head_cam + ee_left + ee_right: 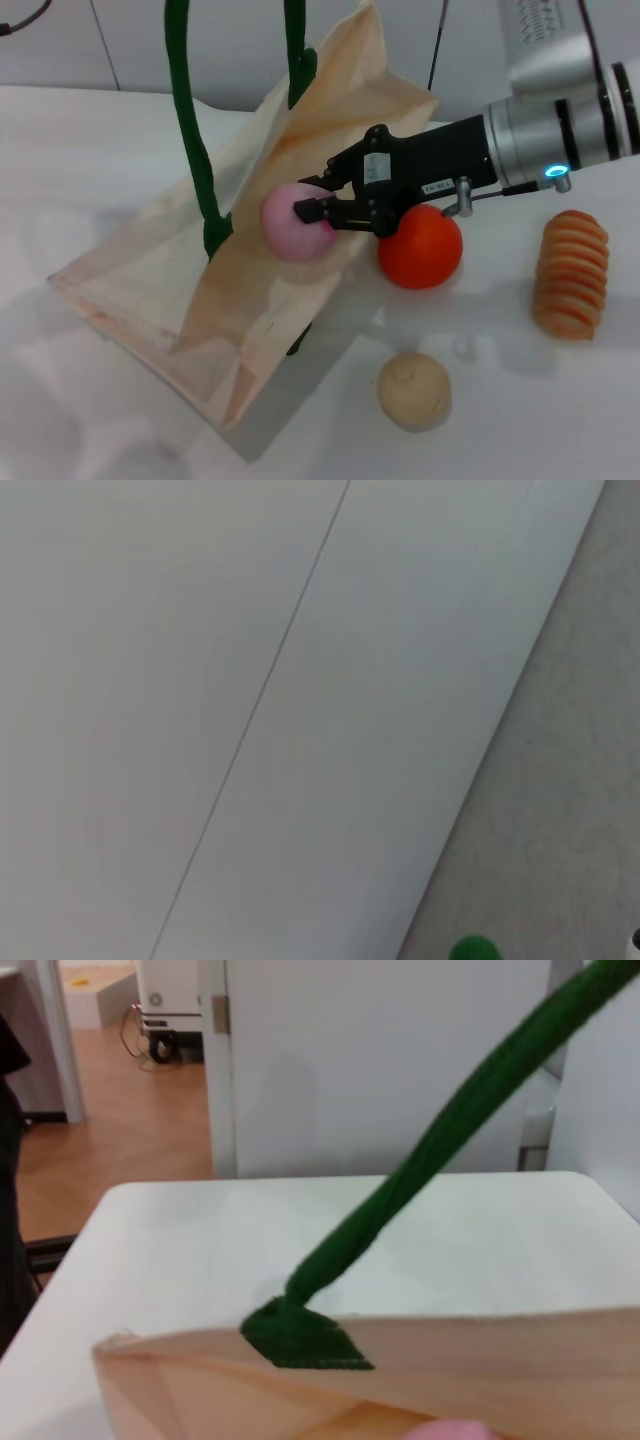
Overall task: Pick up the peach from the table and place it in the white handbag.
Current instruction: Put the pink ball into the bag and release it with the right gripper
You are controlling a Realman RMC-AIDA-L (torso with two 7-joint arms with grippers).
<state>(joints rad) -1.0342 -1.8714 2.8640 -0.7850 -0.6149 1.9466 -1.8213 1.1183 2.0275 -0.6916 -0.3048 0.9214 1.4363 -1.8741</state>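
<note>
The pale-pink peach (292,222) is held in my right gripper (318,212), whose black fingers are shut on it. It hangs over the open mouth of the white handbag (170,300), a cream tote held up by its dark green handles (192,130). In the right wrist view the bag's rim (480,1345) and one green handle (430,1150) fill the foreground, with a sliver of the peach (455,1430) at the edge. The left gripper is not in view; its wrist view shows a wall and a bit of green at the bottom edge.
An orange-red ball (421,247) sits just right of the bag, under my right arm. A beige lumpy ball (414,391) lies nearer the front. An orange ridged spiral piece (571,273) stands at the right. All rest on the white table (90,140).
</note>
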